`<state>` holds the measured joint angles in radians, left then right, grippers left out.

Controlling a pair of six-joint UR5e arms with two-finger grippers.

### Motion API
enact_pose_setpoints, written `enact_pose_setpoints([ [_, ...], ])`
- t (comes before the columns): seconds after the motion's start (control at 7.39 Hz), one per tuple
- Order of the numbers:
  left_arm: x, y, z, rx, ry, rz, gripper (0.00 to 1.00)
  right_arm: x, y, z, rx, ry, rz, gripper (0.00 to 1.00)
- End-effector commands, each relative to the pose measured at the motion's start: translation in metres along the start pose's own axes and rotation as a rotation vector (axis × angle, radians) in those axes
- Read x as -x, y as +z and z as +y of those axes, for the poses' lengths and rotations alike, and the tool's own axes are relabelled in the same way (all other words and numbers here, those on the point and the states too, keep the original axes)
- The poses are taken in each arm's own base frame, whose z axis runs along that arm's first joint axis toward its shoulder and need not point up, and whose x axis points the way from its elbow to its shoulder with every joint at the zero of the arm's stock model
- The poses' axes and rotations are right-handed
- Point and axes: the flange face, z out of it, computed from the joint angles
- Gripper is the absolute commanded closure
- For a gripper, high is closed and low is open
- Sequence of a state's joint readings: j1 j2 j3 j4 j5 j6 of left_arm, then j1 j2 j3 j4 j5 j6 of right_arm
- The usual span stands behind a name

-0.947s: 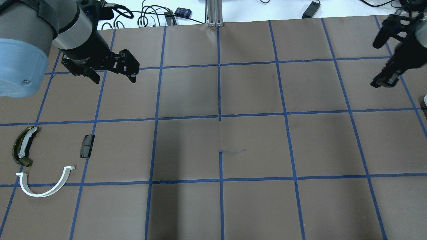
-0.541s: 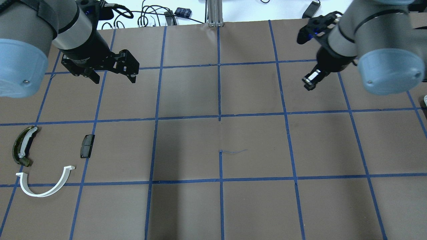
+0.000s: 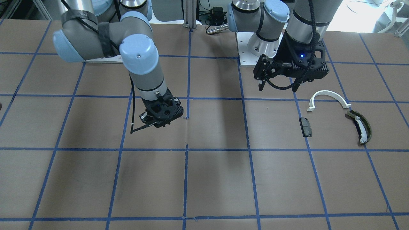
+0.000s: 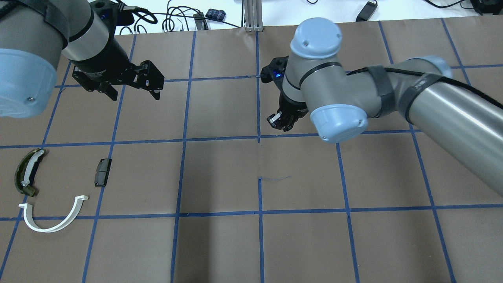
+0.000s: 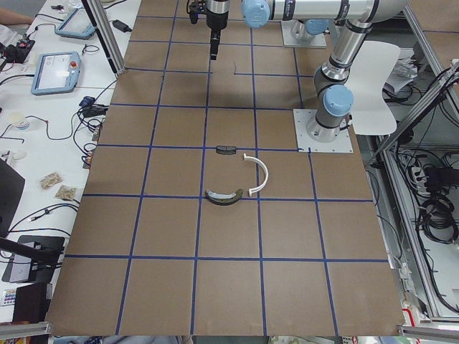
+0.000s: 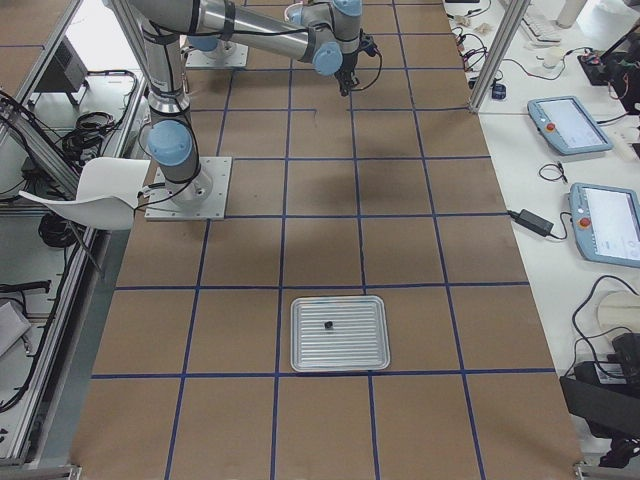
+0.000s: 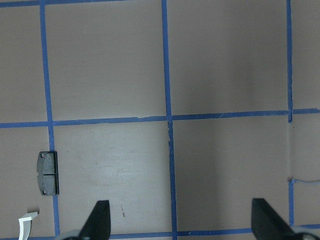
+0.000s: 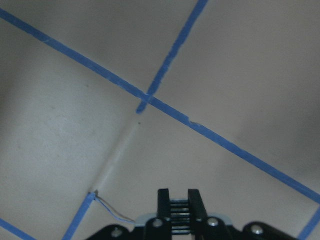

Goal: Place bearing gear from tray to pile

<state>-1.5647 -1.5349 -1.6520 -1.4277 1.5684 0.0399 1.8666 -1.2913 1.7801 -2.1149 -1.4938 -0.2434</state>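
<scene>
The pile lies at the table's left in the overhead view: a white half-ring (image 4: pixel 47 230), a dark grey pad (image 4: pixel 103 172) and an olive-and-white shoe piece (image 4: pixel 26 171). My left gripper (image 4: pixel 135 94) hangs open and empty above and beyond the pile. Its wrist view shows the pad (image 7: pixel 48 173) ahead of the left finger. My right gripper (image 4: pixel 279 122) is over the table's middle, well right of the pile. It is shut on a small ribbed part, the bearing gear (image 8: pixel 180 211). The tray (image 6: pixel 355 345) shows only in the exterior right view, with one small dark part (image 6: pixel 327 325) on it.
Brown paper with a blue tape grid covers the table. Cables and a metal post (image 4: pixel 253 15) sit at the far edge. In the front-facing view the pile's half-ring (image 3: pixel 326 93), pad (image 3: pixel 306 126) and shoe (image 3: pixel 360 127) lie just below and to the right of the left gripper (image 3: pixel 278 88).
My right arm has swept from the table's right edge leftward to the middle, gripper shut throughout. The left arm and the pile have not moved.
</scene>
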Motion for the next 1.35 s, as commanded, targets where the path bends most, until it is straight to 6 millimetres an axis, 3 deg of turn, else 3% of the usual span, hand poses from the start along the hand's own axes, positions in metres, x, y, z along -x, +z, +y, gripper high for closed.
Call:
enact_pose_setpoints([
  [0.0, 0.000, 0.000, 0.000, 0.000, 0.000, -0.001, 0.00, 0.047, 0.050, -0.017, -0.005, -0.024, 0.009, 1.00],
  [0.27, 0.000, 0.000, 0.001, 0.001, 0.000, -0.001, 0.00, 0.039, 0.047, -0.021, -0.014, -0.030, 0.017, 0.22],
  [0.41, 0.000, 0.000, 0.000, 0.000, 0.000, -0.002, 0.00, 0.033, 0.037, -0.020, -0.026, -0.017, 0.023, 0.00],
  [0.68, 0.000, 0.000, 0.001, 0.001, 0.000, -0.001, 0.00, -0.015, -0.016, -0.011, -0.057, 0.037, 0.067, 0.00],
  [0.95, 0.005, 0.000, 0.001, 0.000, -0.011, -0.003, 0.00, -0.089, -0.077, 0.025, -0.043, 0.033, 0.093, 0.00],
  [1.22, 0.005, 0.002, 0.002, 0.018, -0.008, -0.010, 0.00, -0.181, -0.132, 0.073, -0.087, 0.215, 0.158, 0.00],
])
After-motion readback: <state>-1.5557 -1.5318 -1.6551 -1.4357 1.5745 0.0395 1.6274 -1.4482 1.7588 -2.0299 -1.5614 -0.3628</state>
